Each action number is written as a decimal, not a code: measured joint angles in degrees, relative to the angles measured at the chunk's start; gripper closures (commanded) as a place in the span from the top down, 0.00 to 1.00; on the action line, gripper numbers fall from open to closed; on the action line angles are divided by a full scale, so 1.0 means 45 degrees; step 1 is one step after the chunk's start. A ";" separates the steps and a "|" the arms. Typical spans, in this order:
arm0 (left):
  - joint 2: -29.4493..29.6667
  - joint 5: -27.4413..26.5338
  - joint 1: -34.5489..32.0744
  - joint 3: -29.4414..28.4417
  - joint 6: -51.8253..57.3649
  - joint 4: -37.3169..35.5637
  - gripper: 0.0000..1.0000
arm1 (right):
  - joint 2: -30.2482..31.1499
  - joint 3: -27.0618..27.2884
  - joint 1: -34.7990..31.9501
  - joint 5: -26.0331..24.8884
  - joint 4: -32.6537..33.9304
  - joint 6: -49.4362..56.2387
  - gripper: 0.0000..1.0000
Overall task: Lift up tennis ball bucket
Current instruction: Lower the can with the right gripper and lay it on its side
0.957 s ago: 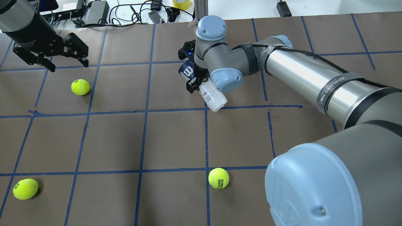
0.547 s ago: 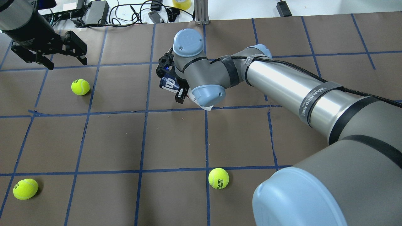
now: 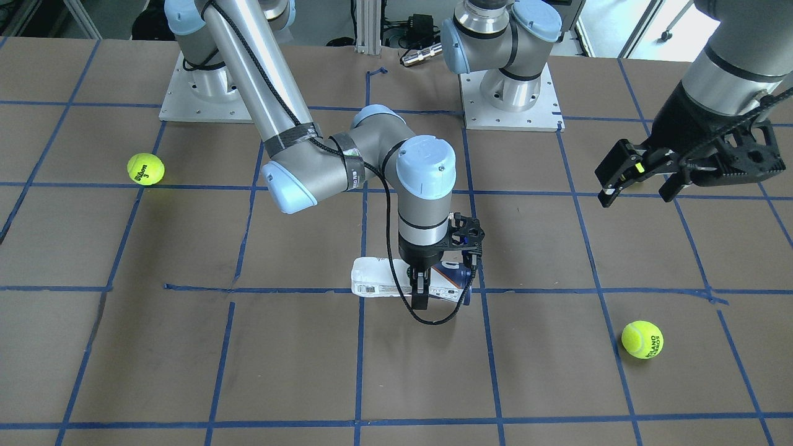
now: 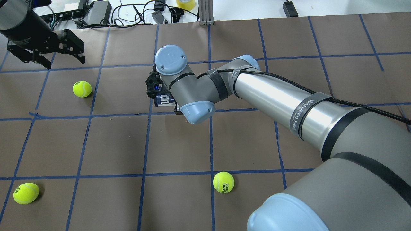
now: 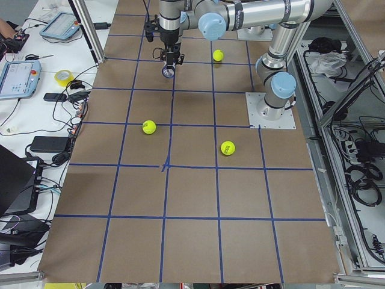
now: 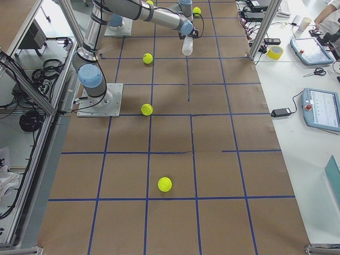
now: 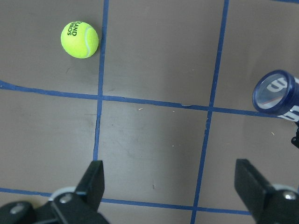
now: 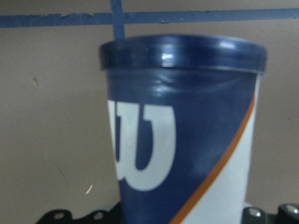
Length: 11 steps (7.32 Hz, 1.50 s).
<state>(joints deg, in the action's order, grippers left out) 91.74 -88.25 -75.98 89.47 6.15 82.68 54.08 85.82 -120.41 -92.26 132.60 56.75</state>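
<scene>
Over the far middle of the table, the right gripper, clamped across the tennis ball bucket, had carried it further to the left within the last second, keeping it low by the table top. The bucket lay horizontal, at or close to the surface, with a white body, a navy W end and a dark blue rim. The left gripper waited wide open and empty.

The can is dark blue at the rim and top, with a big white W, a thin orange stripe, and white below it. The balls are bright yellow-green with small black letters. The bench is brown with blue lines that make squares, and the arm is shiny silver and grey with light blue caps.
</scene>
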 measured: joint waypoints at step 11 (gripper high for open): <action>0.0064 -0.0018 0.0009 0.0021 -0.0002 -0.0014 1.00 | 0.0042 0.0095 -0.0033 0.0106 0.0632 0.0768 0.99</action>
<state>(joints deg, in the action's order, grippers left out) 92.03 -88.33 -75.94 89.56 6.14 82.62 54.27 86.25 -120.56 -91.78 135.44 60.21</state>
